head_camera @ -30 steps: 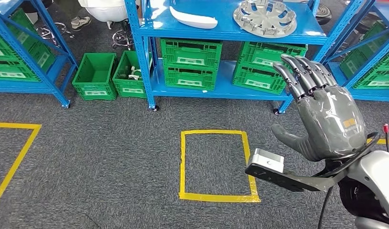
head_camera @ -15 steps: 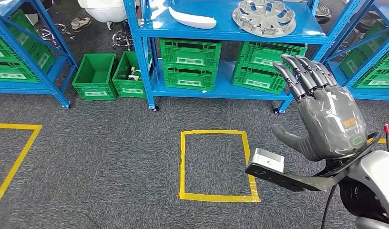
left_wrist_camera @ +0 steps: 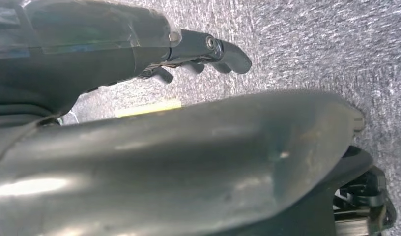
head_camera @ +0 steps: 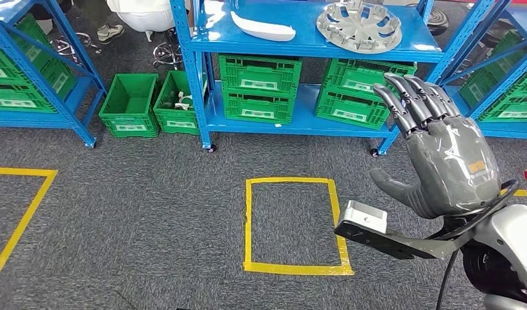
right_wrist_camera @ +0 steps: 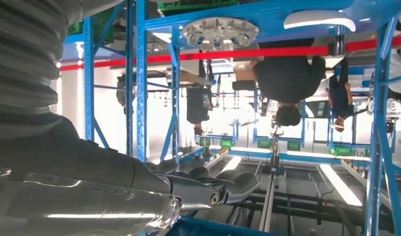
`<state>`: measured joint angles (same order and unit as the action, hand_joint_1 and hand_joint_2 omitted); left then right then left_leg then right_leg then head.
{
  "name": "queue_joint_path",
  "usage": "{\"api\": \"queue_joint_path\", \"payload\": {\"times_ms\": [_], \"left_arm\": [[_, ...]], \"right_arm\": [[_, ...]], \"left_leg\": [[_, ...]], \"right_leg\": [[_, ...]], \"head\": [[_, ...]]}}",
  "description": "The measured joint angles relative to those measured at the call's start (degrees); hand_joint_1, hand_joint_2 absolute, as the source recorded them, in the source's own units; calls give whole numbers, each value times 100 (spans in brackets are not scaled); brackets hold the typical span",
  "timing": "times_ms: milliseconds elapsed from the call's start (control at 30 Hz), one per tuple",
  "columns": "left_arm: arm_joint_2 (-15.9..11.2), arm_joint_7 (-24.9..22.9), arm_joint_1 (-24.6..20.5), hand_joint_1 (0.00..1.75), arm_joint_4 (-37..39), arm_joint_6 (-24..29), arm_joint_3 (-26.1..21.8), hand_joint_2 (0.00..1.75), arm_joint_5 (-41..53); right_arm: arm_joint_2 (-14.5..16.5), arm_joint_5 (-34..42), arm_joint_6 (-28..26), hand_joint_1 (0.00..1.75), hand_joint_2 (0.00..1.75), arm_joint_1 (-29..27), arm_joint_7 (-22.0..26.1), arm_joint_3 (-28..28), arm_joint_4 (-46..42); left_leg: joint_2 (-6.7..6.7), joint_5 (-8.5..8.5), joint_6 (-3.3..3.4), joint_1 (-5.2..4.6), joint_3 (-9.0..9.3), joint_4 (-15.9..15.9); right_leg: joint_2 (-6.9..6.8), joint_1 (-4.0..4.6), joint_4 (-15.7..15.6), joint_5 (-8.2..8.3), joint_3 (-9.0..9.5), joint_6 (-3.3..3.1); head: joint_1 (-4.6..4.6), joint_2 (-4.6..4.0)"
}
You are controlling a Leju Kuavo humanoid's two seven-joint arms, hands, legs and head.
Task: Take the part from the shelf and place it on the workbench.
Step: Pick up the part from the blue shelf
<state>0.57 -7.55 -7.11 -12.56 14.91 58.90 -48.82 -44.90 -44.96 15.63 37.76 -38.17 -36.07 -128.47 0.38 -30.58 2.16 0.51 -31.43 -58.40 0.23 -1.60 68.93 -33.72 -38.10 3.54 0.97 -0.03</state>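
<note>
Your right hand [head_camera: 445, 161] stays raised below the shelf [head_camera: 312, 42], fingers spread, holding nothing; it has barely moved. The wheel-like part [head_camera: 359, 24] lies on that shelf, so the reach remains.

Silver slotted disc part [head_camera: 359, 25] flat on blue shelf [head_camera: 312, 44].

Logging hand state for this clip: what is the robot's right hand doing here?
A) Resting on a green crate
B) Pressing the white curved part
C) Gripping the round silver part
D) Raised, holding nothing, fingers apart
D: in the head view the right hand is raised in front of the blue shelf, fingers apart, holding nothing; the round silver part lies on the shelf.
</note>
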Motion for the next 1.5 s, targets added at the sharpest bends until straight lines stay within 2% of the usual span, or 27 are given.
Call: {"api": "queue_joint_path", "payload": {"times_ms": [33, 67, 100, 167, 233, 300, 400, 467, 533, 567, 600, 633, 700, 767, 833, 900, 933, 1033, 1067, 1100, 1133, 1200, 1267, 1333, 1400, 1433, 1500], "left_arm": [[2, 1, 3, 0, 1, -1, 1, 0, 1], [3, 2, 5, 0, 1, -1, 1, 0, 2], [4, 2, 8, 0, 2, -3, 1, 0, 4], [9, 7, 9, 0, 2, -7, 1, 0, 13], [16, 11, 1, 0, 2, -9, 2, 0, 21], [23, 14, -8, 0, 2, -10, 9, 0, 23], [25, 16, -18, 0, 2, -15, 44, 0, 25], [24, 18, -21, 0, 2, -16, 60, 0, 26], [24, 18, -11, 0, 2, -16, 79, 0, 26], [23, 17, -3, 0, 2, -16, 88, 0, 26], [21, 17, 5, 0, 2, -16, 92, 0, 26], [19, 16, 10, 0, 2, -16, 94, 0, 26], [16, 13, 14, 0, 2, -16, 96, 0, 26], [15, 7, 7, 0, 2, -16, 97, 0, 30], [12, 3, 0, 0, 3, -16, 97, 0, 34], [9, 3, 6, 0, 5, -15, 97, 0, 35], [8, 3, 6, 0, 7, -15, 97, 0, 36], [8, 5, 3, 0, 9, -15, 97, 0, 37], [8, 5, 7, 0, 10, -15, 97, 0, 37], [7, 5, 11, 0, 11, -15, 97, 0, 37], [7, 4, 13, 0, 12, -15, 97, 0, 37], [15, 2, 11, 0, 13, -15, 98, 0, 40], [35, -2, 2, 0, 16, -15, 99, 0, 43], [55, -9, -2, 0, 19, -20, 102, 0, 44], [63, -13, -6, 0, 20, -26, 108, 0, 45], [63, -13, -13, 0, 21, -27, 112, 0, 46], [56, -12, -33, 0, 22, -27, 121, 0, 48]], "right_arm": [[-1, 1, 2, 0, 175, -16, -1, -2, 0], [-1, 1, 3, 0, 175, -32, -2, -2, 0], [-1, 1, 3, 0, 175, -42, -2, -2, 0], [-4, 1, 4, 0, 175, -52, -3, -1, 0], [-11, 0, 6, 0, 175, -54, -4, 0, -1], [-18, -1, 7, 0, 175, -59, -4, 2, -5], [-30, -4, 5, 0, 175, -57, -9, 21, -31], [-31, -4, 5, 0, 175, -55, -12, 28, -46], [-28, -3, 5, 0, 175, -66, -13, 26, -48], [-28, -3, 7, 0, 175, -72, -13, 25, -48], [-27, -3, 9, 0, 175, -75, -15, 25, -48], [-27, -4, 13, 0, 175, -78, -18, 25, -48], [-22, -7, 21, 0, 175, -81, -28, 25, -48], [-15, -11, 31, 0, 175, -82, -35, 26, -48], [-12, -18, 37, 0, 175, -85, -38, 30, -48], [-15, -26, 36, 0, 175, -83, -39, 36, -48], [-17, -29, 36, 0, 175, -79, -39, 38, -48], [-16, -31, 36, 0, 175, -97, -39, 39, -46], [-15, -31, 37, 0, 175, -111, -39, 38, -46], [-15, -31, 37, 0, 175, -119, -39, 37, -46], [-14, -31, 37, 0, 175, -124, -39, 37, -46], [-15, -31, 38, 0, 175, -129, -39, 38, -45], [-16, -30, 45, 0, 175, -142, -40, 35, -45], [-27, -31, 50, 0, 175, -152, -42, 39, -49], [-40, -32, 50, 0, 175, -151, -43, 48, -58], [-40, -32, 51, 0, 175, -148, -43, 51, -64], [-37, -33, 53, 0, 175, -150, -43, 58, -78]], "left_leg": [[6, -17, 2, -5, 20, -1], [9, -41, -3, -9, 48, -3], [9, -70, -16, -10, 87, -4], [5, -148, -56, -7, 183, -1], [6, -215, -119, -15, 234, 4], [21, -246, -191, -16, 250, 28], [13, -338, -301, -6, 289, -36], [-32, -539, -352, 0, 6, -564], [-52, -729, -376, 2, -529, -1321], [-51, -698, -381, 2, -745, -1536], [-48, -546, -382, 2, -855, -1540], [-44, -286, -379, 3, -856, -1343], [-32, 244, -363, -6, -671, -684], [-20, 363, -300, -23, -486, -247], [-20, 251, -202, -28, -411, -157], [-24, 206, -119, -13, -335, -129], [-24, 182, -85, -5, -281, -112], [-10, 75, -20, -19, -155, -92], [-6, 29, -13, -32, -106, -92], [-4, -20, -8, -46, -44, -92], [-4, -73, -5, -63, 32, -91], [0, -188, -8, -90, 186, -84], [8, -275, -43, -97, 250, -71], [28, -289, -106, -100, 290, -70], [26, -286, -167, -104, 336, -143], [1, -305, -196, -98, 287, -279], [-48, -474, -269, -71, -60, -847]], "right_leg": [[-1, 0, 316, -81, -182, -1], [-2, -1, 466, -57, -287, -6], [-3, 0, 399, 84, -287, -17], [-4, 2, -251, 552, -25, -62], [-14, 32, -823, 763, 239, -122], [-19, 69, -969, 689, 315, -180], [-18, 51, -1075, 630, 425, -261], [-32, 36, -1135, 589, 531, -310], [-36, 39, -1145, 522, 602, -336], [-32, 39, -1145, 480, 646, -335], [-28, 37, -1144, 433, 704, -328], [-25, 31, -1144, 379, 777, -314], [-21, 25, -1145, 256, 932, -261], [-11, 32, -1153, 170, 1011, -190], [-1, 36, -1157, 164, 1034, -134], [-7, 35, -1003, 159, 994, -99], [-9, 35, -787, 111, 887, -86], [-10, 45, 264, -254, 198, -62], [-11, 51, 488, -328, -10, -70], [-11, 59, 532, -293, -126, -93], [-10, 72, 392, -132, -152, -130], [-5, 132, -250, 447, -30, -266], [-4, 202, -740, 737, 57, -398], [-7, 228, -905, 717, 106, -440], [-10, 193, -1047, 754, 269, -449], [-14, 172, -1101, 746, 359, -461], [-26, 148, -1170, 703, 489, -475]], "head": [[1, 1], [1, 1], [1, 1], [2, 0], [5, -1], [2, -1], [-13, 0], [-39, 0], [-51, 0], [-51, 1], [-51, 0], [-51, -1], [-55, -1], [-61, 0], [-65, 0], [-50, 0], [-38, -1], [-10, -1], [-5, 0], [-2, 0], [2, -1], [3, -1], [-5, -1], [-2, -1], [3, -1], [-9, -1], [-35, -1]]}}
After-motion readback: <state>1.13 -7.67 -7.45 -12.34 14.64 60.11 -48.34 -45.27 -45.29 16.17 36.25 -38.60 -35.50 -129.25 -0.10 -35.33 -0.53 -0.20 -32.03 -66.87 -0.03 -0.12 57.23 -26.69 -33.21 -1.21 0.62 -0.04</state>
